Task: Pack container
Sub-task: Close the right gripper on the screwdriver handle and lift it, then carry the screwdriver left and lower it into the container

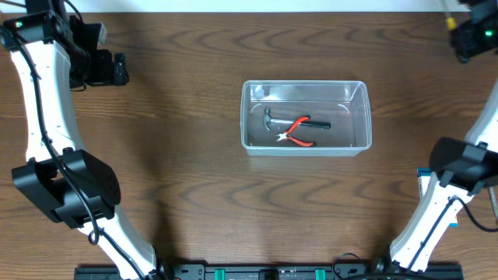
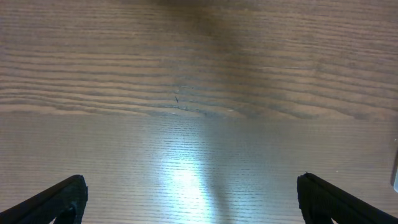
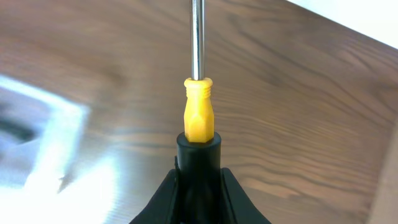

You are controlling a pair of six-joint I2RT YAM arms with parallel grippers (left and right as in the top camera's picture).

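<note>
clear plastic marks the container [image 1: 307, 149]: locate it in the overhead view, resting on the tabletop [image 1: 179, 155] between the two arms and well apart from both grippers. it lies to the right of the left gripper [image 1: 109, 68] and nearer the arm bases.

check the contents. a hammer [image 1: 268, 118] lies inside with its metal head toward the left gripper and its black handle pointing away from it. red-handled pliers [image 1: 299, 132] lie across that handle, touching it.

check the left gripper in the left wrist view. its fingers [image 2: 62, 196] are spread wide, one at each lower corner. you see only bare wood grain and a bright glare patch ahead of them; nothing sits between them.

check the right gripper [image 3: 199, 190] in the right wrist view. its fingers are pressed in against the black end of a screwdriver [image 3: 199, 115] and pinch it. the yellow section of the handle stands just ahead of the fingertips, and the bright steel shaft [image 3: 196, 37] runs straight on from the gripper and out of the picture's top edge. the screwdriver is lined up with the gripper's own axis, not tilted to either side.

note a pale, blurred see-through shape to the left of the right gripper in that view; you cannot tell what it is.
</note>
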